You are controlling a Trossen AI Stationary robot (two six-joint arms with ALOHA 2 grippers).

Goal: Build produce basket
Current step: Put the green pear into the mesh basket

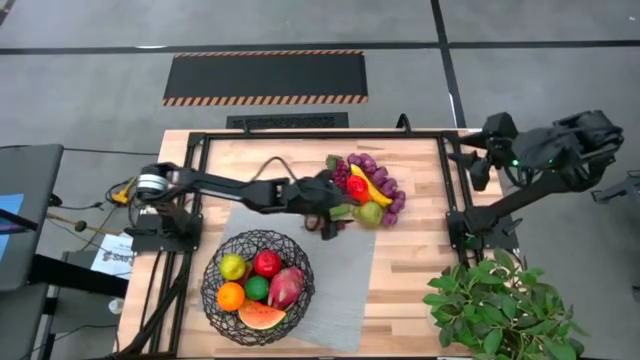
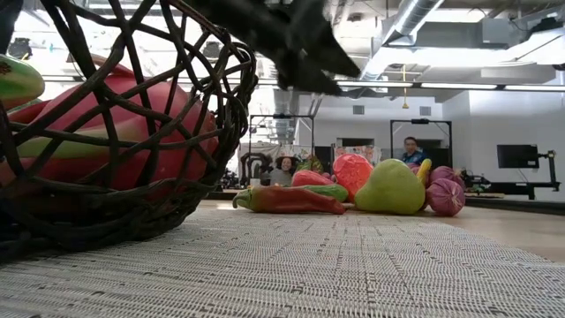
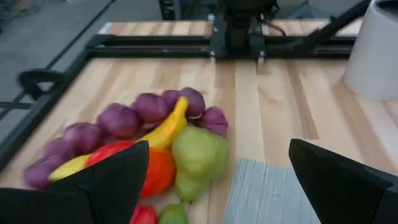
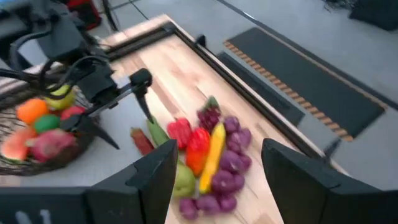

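The dark wire basket stands on the grey mat near the table's near edge. It holds an orange, a red apple, a lime, a watermelon slice and a pink dragon fruit. Loose produce lies in a pile on the wood at the far side: purple grapes, a banana, a pear, red peppers and a cucumber. My left gripper hovers open above the mat's far edge, just short of the pile. My right gripper is open, raised at the table's right edge.
A leafy green plant in a white pot fills the table's near right corner. A black frame runs along the table's edges. Bare wood lies between the mat and the plant. People sit in the room beyond.
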